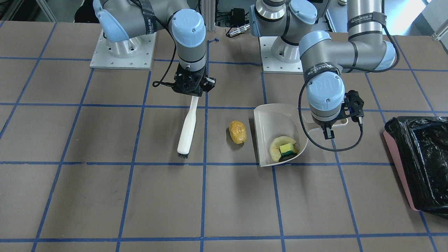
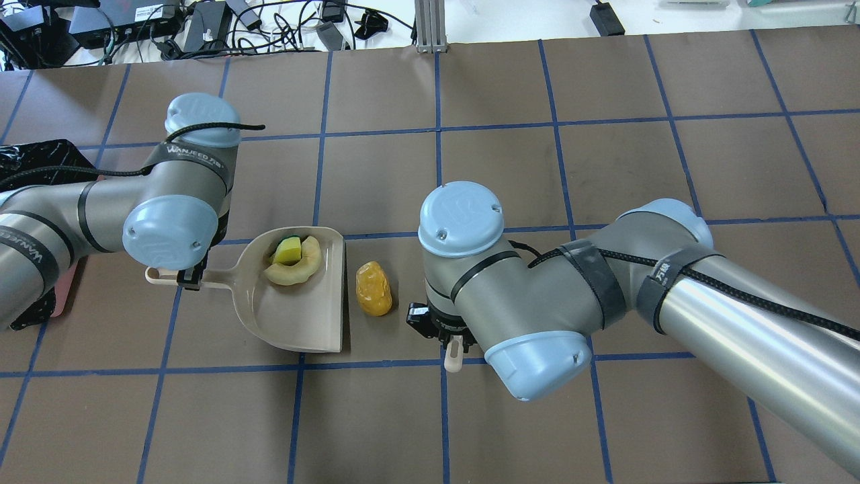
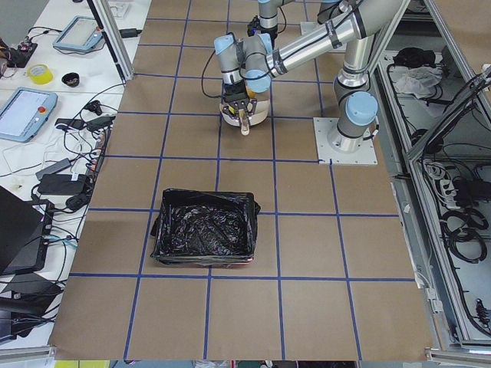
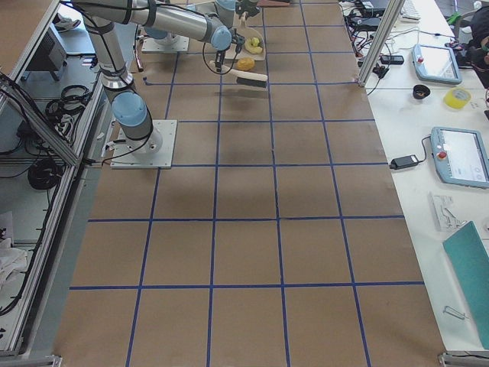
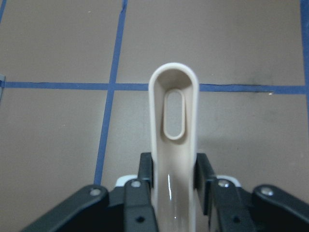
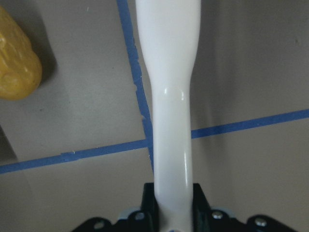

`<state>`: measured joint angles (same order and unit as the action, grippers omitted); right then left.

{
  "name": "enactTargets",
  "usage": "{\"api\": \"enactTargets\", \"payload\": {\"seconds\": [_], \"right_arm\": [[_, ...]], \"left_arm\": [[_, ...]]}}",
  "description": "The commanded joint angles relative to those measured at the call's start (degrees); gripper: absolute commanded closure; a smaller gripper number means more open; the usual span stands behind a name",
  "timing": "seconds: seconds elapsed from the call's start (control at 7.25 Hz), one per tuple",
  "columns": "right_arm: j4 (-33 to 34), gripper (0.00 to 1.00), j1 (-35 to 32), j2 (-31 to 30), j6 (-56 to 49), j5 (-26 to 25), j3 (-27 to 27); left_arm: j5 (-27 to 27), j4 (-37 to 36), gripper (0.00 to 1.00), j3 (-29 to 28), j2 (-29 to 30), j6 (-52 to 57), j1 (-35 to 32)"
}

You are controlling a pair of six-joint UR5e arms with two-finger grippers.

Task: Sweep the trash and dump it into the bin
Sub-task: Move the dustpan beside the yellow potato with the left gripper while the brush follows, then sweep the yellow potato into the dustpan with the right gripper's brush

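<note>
A yellow-orange lumpy oval (image 1: 237,132) lies on the table between the brush and the beige dustpan (image 1: 271,120), just off the pan's open edge; it also shows in the overhead view (image 2: 373,288). The cream crescent (image 1: 274,147) and the yellow-and-green sponge chunk (image 1: 287,149) lie inside the dustpan. My left gripper (image 5: 175,166) is shut on the dustpan handle. My right gripper (image 6: 172,195) is shut on the white brush handle (image 6: 169,96), bristles (image 1: 182,154) on the table. The pink bin with the black bag (image 1: 425,157) stands at the table's left end.
The two arm bases (image 1: 122,52) sit at the robot's edge of the table. Blue tape lines grid the brown table (image 1: 238,203). My left arm's wrist (image 2: 171,228) hangs over the dustpan handle, between the pan and the bin (image 2: 40,151).
</note>
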<state>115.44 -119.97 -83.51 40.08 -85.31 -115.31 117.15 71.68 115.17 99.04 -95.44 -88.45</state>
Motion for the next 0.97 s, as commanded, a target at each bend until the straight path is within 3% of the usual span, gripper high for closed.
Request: {"api": "enactTargets", "payload": {"seconds": [0.0,0.28,0.83], "right_arm": [[2.8,1.0,-1.7,1.7,1.0,2.1,0.1],[9.7,1.0,-6.8,6.7,4.9,4.7,0.3],[10.3,1.0,-12.1,9.5,10.2,4.7,6.6]], "left_arm": [[-0.2,0.1,1.0,0.9,-1.2,-3.0,-3.6],[-0.3,0.1,1.0,0.9,-0.4,-3.8,-3.7],[-0.9,0.6,1.0,0.0,-0.1,-4.8,-4.1]]}}
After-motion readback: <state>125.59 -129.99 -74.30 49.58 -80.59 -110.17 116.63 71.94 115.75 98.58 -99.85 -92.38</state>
